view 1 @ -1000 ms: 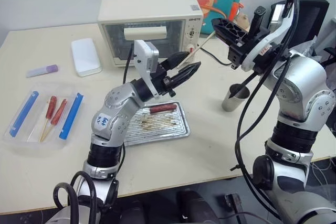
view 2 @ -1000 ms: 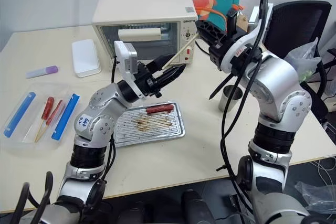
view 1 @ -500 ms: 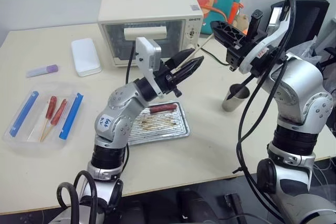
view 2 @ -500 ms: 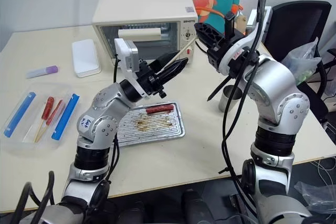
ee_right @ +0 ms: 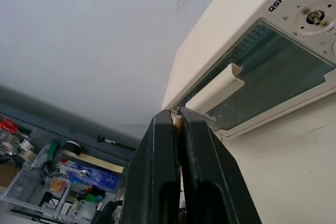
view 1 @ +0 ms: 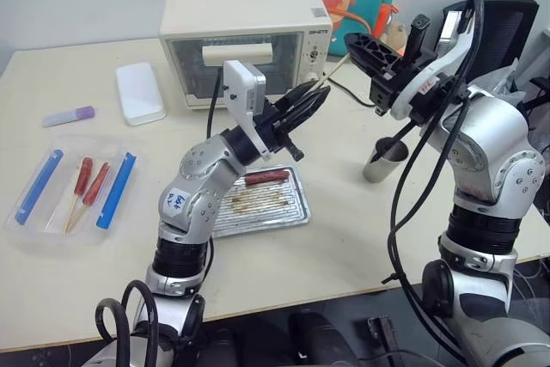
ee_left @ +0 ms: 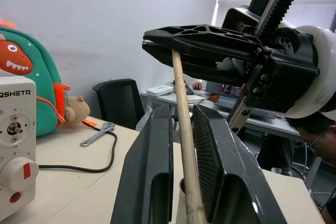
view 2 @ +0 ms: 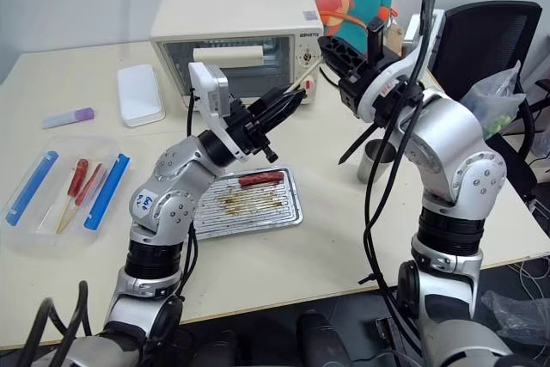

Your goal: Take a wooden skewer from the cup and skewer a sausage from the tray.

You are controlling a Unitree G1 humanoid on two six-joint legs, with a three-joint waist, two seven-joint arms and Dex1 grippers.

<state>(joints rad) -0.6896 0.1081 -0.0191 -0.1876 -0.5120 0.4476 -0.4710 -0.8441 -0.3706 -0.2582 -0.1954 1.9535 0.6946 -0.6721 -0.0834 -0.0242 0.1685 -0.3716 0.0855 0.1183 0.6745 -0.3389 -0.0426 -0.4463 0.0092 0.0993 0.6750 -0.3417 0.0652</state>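
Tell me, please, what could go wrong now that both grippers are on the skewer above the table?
1. The wooden skewer spans from the right gripper to the left gripper; pulling out of line could snap it.
2. If the right lets go before the left grips firmly, it may drop.
3. The sausage lies loose in the tray and could roll when pierced.

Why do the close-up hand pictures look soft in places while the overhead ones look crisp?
Left wrist view: the wooden skewer and the near black fingers are fairly sharp; the room behind is soft. Right wrist view: the fingers loom large and slightly soft, and the shelves behind are blurred. Eye views: evenly lit, with mild shadows under the tray and the cup.
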